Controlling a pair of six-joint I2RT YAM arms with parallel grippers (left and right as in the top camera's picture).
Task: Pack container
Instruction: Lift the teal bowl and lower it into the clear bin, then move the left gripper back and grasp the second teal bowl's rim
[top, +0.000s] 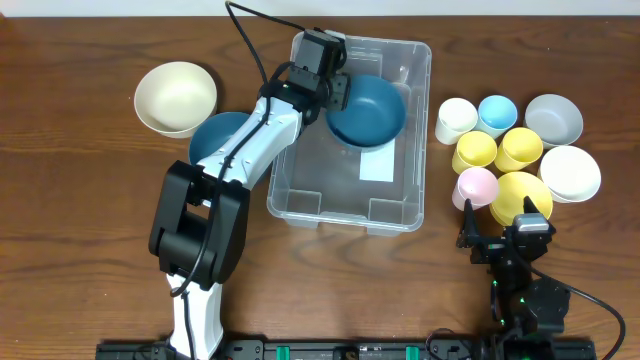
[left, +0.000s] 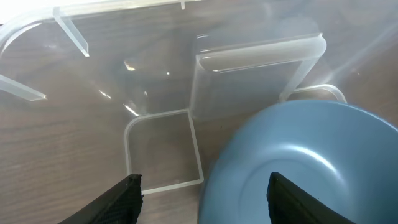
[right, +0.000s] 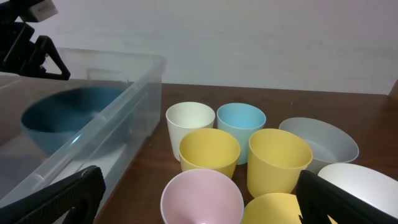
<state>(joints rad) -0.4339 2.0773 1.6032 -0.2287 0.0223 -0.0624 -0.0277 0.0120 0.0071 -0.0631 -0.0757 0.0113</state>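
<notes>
The large clear container (top: 322, 178) stands mid-table with a white label (top: 377, 165) on its base. A dark blue bowl (top: 370, 110) lies inside it at the far end. My left gripper (top: 335, 92) reaches into the container and is open. Its fingers (left: 204, 178) straddle the bowl's rim (left: 298, 143), one finger inside the bowl and one outside. The container floor (left: 155, 93) lies below. My right gripper (top: 498, 216) is open and empty at the front right, just in front of a pink cup (right: 202, 196). The container wall (right: 124, 118) and the bowl (right: 65, 118) also show in the right wrist view.
A second blue bowl (top: 212, 135) and a cream bowl (top: 175, 97) sit left of the container. On the right are a white cup (top: 455, 120), a light blue cup (top: 497, 113), two yellow cups (top: 474, 152), a yellow bowl (top: 520, 192), a grey bowl (top: 553, 120) and a white bowl (top: 569, 172).
</notes>
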